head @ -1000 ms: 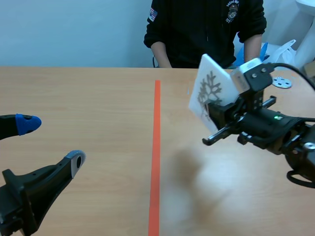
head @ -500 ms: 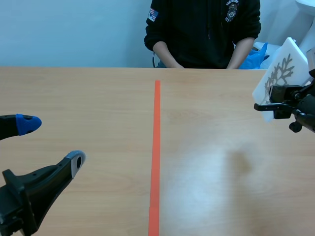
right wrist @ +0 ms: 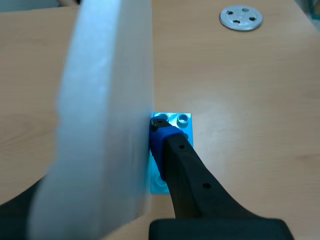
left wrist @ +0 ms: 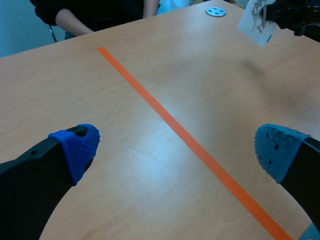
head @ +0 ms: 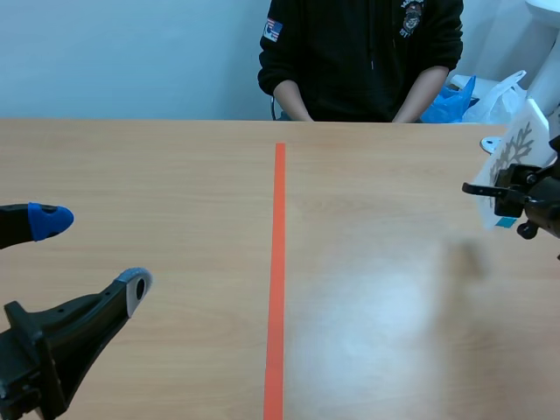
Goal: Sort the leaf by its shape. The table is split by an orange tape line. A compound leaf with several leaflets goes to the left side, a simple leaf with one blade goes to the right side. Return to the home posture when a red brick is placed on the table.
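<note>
Card (head: 518, 153) with leaf print stands near-upright, clamped in right claw (head: 497, 194).

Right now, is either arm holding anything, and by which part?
The right gripper pinches the white leaf card near its blue base; the left gripper holds nothing.

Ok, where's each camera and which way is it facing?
Scene view: between the arms, facing the person; left gripper and right gripper show.
Left wrist view: left arm, past its open fingers toward the tape line.
Right wrist view: right arm, tight behind the gripped leaf card.
Both wrist views show the grey disc.
</note>
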Controlling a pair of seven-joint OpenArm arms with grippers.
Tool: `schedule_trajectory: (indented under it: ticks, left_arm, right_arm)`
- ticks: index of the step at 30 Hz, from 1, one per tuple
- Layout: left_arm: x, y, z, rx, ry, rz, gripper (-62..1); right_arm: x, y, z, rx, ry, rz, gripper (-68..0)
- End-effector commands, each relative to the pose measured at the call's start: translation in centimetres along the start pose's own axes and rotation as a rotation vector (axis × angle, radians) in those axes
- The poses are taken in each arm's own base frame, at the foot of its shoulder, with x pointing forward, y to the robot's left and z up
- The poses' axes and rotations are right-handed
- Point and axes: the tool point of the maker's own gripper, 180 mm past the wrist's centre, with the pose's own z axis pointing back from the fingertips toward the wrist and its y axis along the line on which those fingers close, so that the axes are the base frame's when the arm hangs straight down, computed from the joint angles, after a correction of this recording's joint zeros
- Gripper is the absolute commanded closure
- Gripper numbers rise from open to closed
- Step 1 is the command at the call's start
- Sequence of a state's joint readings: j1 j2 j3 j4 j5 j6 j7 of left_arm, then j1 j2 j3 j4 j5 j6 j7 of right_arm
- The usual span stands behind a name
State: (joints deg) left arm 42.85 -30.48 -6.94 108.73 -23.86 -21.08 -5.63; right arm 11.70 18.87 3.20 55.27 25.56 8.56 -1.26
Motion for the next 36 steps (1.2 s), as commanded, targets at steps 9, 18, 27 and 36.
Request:
schedule_trajectory:
  ticks: [9,18,27,36]
  left_arm:
    - [0.9,-0.1,-0.1,-0.001,-0.033,0.000,-62.3]
    - [0.9,-0.1,-0.1,-0.001,-0.033,0.000,-62.3]
    - [0.9,-0.1,-0.1,-0.001,-0.033,0.000,-62.3]
    - [0.9,-0.1,-0.1,-0.001,-0.033,0.000,-62.3]
  right_arm:
    - [1.1,-2.3,-2.7,-0.061,-0.012,0.048,-1.5]
    - [0.0,-0.3,-3.1,-0.006,0.005,0.187,-2.0]
    - [-0.5,-0.4,-2.9,-0.006,0.017,0.192,-4.2]
    - [-0.7,-0.4,-2.9,-0.006,0.021,0.193,-21.5]
